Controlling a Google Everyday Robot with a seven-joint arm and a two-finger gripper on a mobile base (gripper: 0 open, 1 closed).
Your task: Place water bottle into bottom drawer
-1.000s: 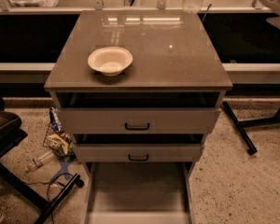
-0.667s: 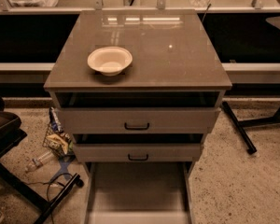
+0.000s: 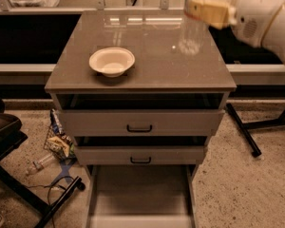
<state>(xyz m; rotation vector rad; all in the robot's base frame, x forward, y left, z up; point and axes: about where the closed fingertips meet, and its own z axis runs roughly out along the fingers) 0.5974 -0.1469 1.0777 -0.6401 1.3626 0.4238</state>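
My gripper (image 3: pixel 205 9) comes in from the top right on a white arm, above the back right of the cabinet top (image 3: pixel 147 77). Its yellowish fingers are shut on the upper part of the water bottle (image 3: pixel 193 34), a clear ribbed bottle that hangs upright just above the top. Its cap and label are hidden by the fingers. The bottom drawer (image 3: pixel 140 198) is pulled out at the foot of the cabinet, its flat grey floor bare. It lies far below and in front of the bottle.
A cream bowl (image 3: pixel 111 61) sits on the cabinet top at left. The two upper drawers (image 3: pixel 140 122) with black handles are slightly open. Litter and a small clear bottle (image 3: pixel 38 164) lie on the floor at left. Black stand legs (image 3: pixel 242 127) cross at right.
The arm and gripper have moved into view from the top right, bringing the bottle down and forward over the back right of the cabinet top. Bowl and drawers are unchanged.
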